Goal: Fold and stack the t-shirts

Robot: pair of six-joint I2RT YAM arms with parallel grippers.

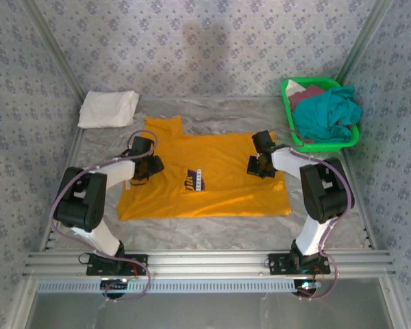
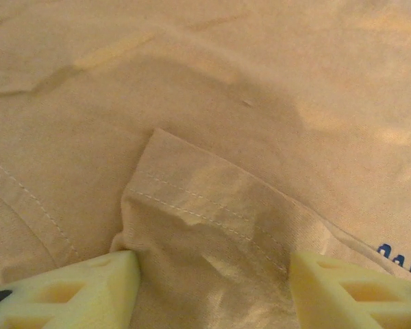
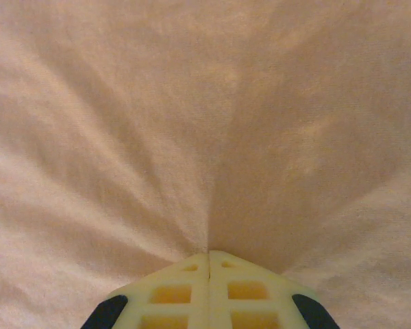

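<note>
- The surface (image 1: 212, 229) is pale and marbled, walled in by patterned cloth panels.
- The mustard-orange t-shirt (image 1: 219, 185) lies spread flat across the middle of the surface, collar toward the left side, between the two arms.
- The green basket (image 1: 325, 145) stands at the far right corner. A teal t-shirt (image 1: 329, 116) is heaped in it, over a maroon t-shirt (image 1: 308, 92).
- The white t-shirt (image 1: 108, 108) sits folded at the far left corner, just a little apart from the orange one.
- The left arm's fingers (image 1: 145, 170) are down on the orange shirt's left side. In the left wrist view these fingers (image 2: 75, 288) are spread, with a turned-over, stitched hem flap of the shirt (image 2: 212, 226) lying between them.
- The right arm's fingers (image 1: 258, 166) are at the shirt's right side. Seen from the right wrist, they (image 3: 178, 291) are pressed together, and creases in the cloth (image 3: 205, 137) run in to their tips, so they are pinching a thin gather of it.
- The navy-and-white print (image 1: 194, 181) sits mid-chest; its edge (image 2: 397, 255) lies just beside the left arm's right finger.
</note>
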